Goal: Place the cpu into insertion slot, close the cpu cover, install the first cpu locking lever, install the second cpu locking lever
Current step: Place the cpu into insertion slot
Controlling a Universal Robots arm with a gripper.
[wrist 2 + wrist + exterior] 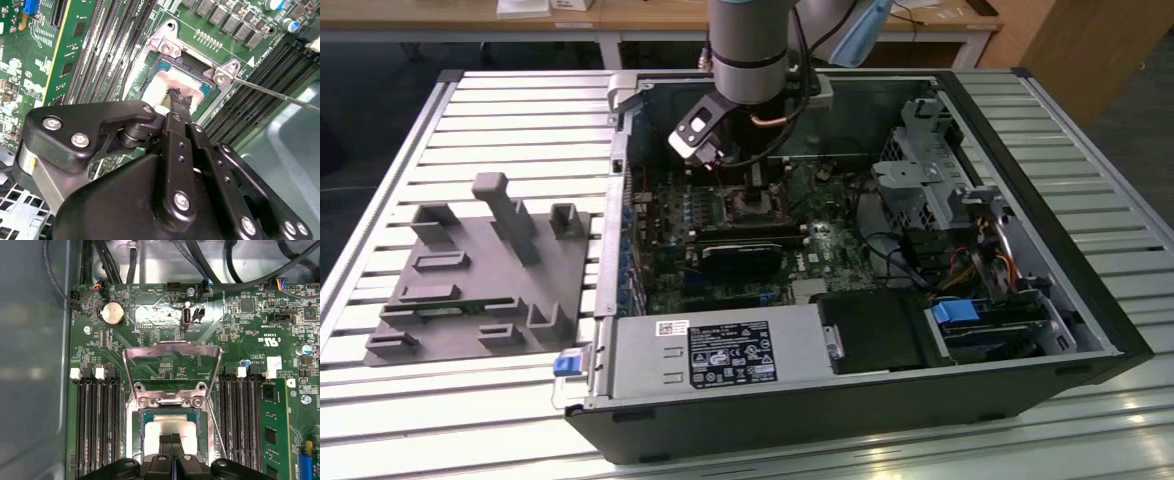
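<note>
The cpu, a square chip with a silver top smeared with whitish paste, lies flat in the insertion slot on the green board. The second wrist view also has the cpu in it. My gripper is right over its middle, with the black fingertips pressed together and resting on or just above the top. The cpu cover, a thin silver frame, stands raised on its hinge at the slot's far side. A thin wire locking lever sticks out loose beside the slot. In the exterior view the gripper reaches down into the open case.
Long black memory slots flank the socket on both sides. A grey power-supply box and a black block lie nearer in the case, and a drive cage stands at the exterior view's right. A grey fixture sits outside the case.
</note>
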